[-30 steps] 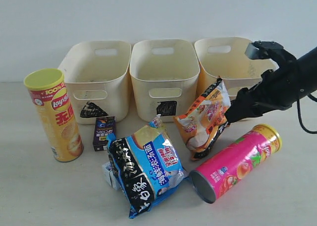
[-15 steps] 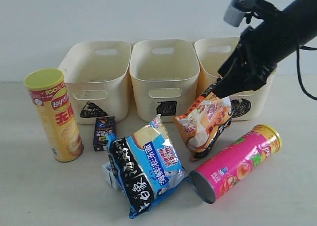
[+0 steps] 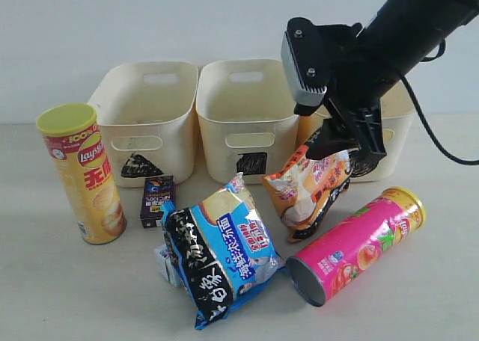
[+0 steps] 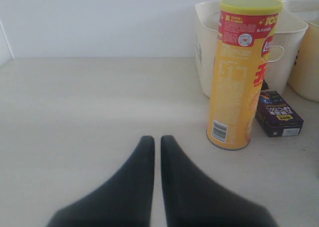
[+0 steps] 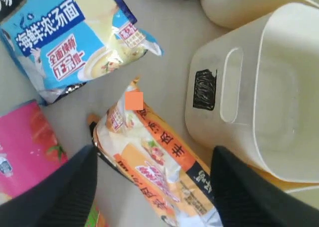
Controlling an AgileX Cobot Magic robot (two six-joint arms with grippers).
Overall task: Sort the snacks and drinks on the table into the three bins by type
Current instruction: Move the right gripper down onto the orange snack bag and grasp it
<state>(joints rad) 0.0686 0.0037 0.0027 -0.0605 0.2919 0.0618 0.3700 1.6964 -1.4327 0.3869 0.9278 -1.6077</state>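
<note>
The orange bag is straddled by the partly closed right end effector for gripping. The left end effector is clenched, empty.

matte black arm, grey camera box, thin black cable, tapered black fingers

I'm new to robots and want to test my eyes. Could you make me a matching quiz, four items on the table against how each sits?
Things:
1. yellow Lay's tube
2. pink tube
3. orange-white bag
4. dark purple carton

States:
A. lying on its side
B. beneath the partly closed right gripper
C. standing upright
D. small, right beside the upright tube

Pairs: 1-C, 2-A, 3-B, 4-D.
</note>
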